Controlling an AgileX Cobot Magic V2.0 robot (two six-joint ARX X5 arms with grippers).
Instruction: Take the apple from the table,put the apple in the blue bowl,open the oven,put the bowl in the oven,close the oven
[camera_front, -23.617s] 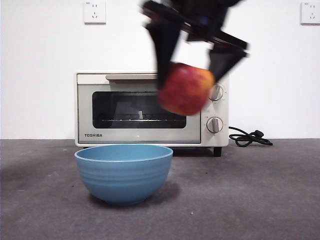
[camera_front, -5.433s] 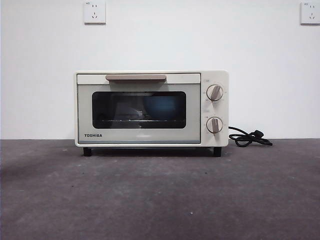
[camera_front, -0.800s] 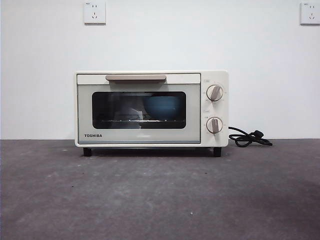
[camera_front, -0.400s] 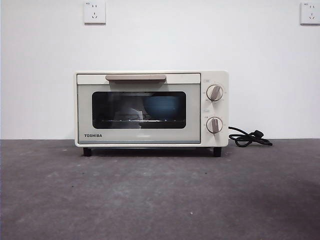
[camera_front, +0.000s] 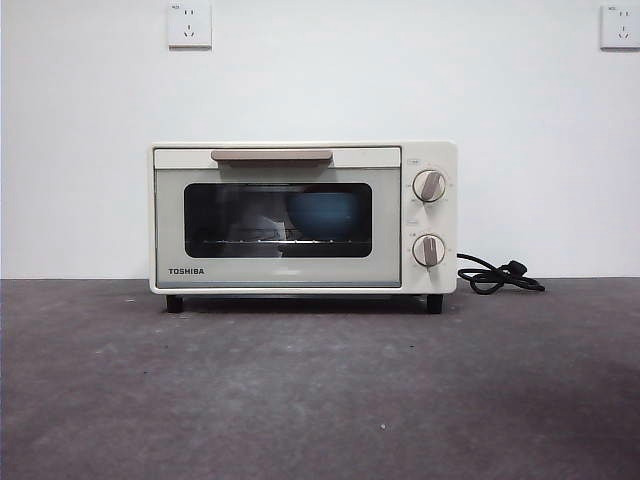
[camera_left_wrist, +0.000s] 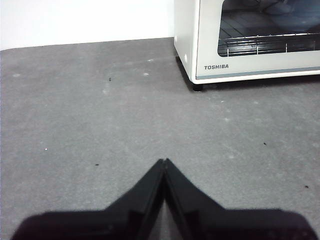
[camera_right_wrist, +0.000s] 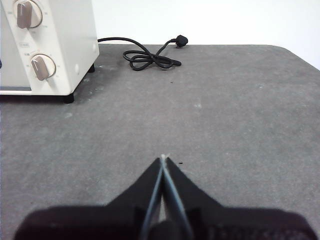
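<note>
We are looking level across a dark grey surface (camera_front: 320, 390) toward the cream-white oven (camera_front: 303, 218), which stands against a white wall with its glass door shut flush and the beige bar handle (camera_front: 271, 155) running along the top of the door. Through the dark glass we can make out the blue bowl (camera_front: 326, 215) resting on the wire rack, toward the side nearer the two knobs (camera_front: 429, 217). The apple cannot be seen; we judge it sits inside the bowl, hidden by the rim and the tinted glass. The black cord (camera_front: 499, 276) lies coiled on the surface just beside the oven. Neither arm appears in the front view. In the left wrist view, our left claw (camera_left_wrist: 164, 162) hangs above bare surface, well apart from the oven's corner, its two black jaws pressed together and holding nothing. In the right wrist view, our right claw (camera_right_wrist: 163, 159) is likewise closed and empty, hovering over bare surface away from the knobs and the cord. We judge that the last step, closing the oven, is finished, so the whole task looks complete. The next move calls for nothing beyond keeping both arms parked clear of the oven.
</note>
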